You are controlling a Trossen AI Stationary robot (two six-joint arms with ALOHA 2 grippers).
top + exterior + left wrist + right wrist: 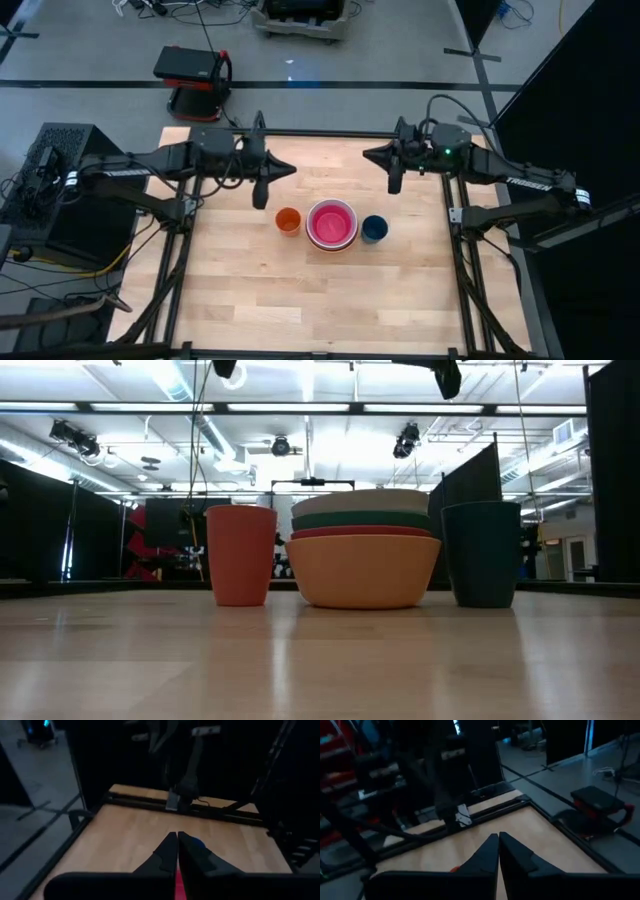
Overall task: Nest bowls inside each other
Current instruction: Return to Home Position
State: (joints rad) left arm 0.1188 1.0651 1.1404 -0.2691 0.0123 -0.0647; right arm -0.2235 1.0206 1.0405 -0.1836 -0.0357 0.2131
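Observation:
The bowls (332,223) stand nested in one stack at the table's middle, a magenta-pink one on top. In the low view the stack (362,565) shows a light orange bowl at the bottom on the wood, then red-orange, teal and white rims. My left gripper (292,169) hangs shut, high above the table's far left part. My right gripper (366,153) hangs shut, high above the far right part. Both are clear of the stack. The wrist views show the left fingertips (177,836) and the right fingertips (498,836) together.
A small orange cup (288,220) stands upright left of the stack, a small dark blue cup (374,228) right of it. Bare wood (300,300) lies toward the near edge. The dark frame rail (320,133) runs along the far edge.

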